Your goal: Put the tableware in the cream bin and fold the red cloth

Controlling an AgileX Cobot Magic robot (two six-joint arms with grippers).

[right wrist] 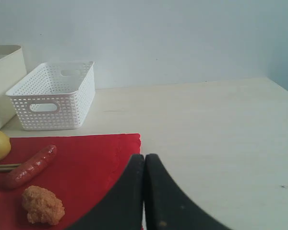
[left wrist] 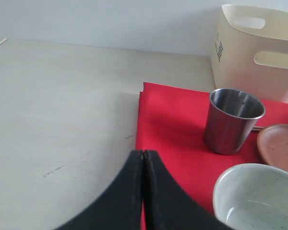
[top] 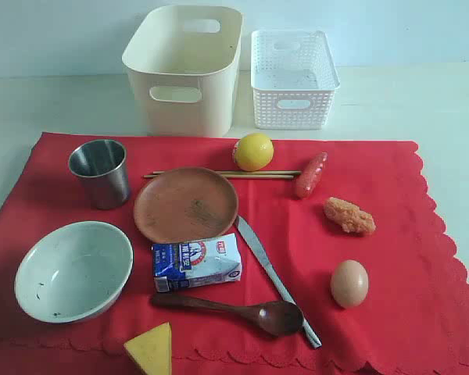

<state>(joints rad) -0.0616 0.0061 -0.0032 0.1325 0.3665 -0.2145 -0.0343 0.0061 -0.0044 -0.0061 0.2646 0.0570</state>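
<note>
At the near edge of the red cloth (top: 391, 258) the cheese wedge (top: 151, 349) is cut off by the exterior view's lower edge, the brown plate (top: 186, 205) hides the middle of the chopsticks (top: 273, 175), the spoon (top: 242, 309) covers part of the knife (top: 262, 258), and the print on the milk carton (top: 197, 263) is too small to read.

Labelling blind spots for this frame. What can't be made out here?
Exterior view: chopsticks, middle hidden by the plate.
Exterior view: cheese wedge and near side of the red cloth, cut off at the bottom edge.
Exterior view: cream bin floor, hidden by its own front wall.
Exterior view: milk carton print, too small to read.
Left wrist view: bowl, cut off by the frame edge.
</note>
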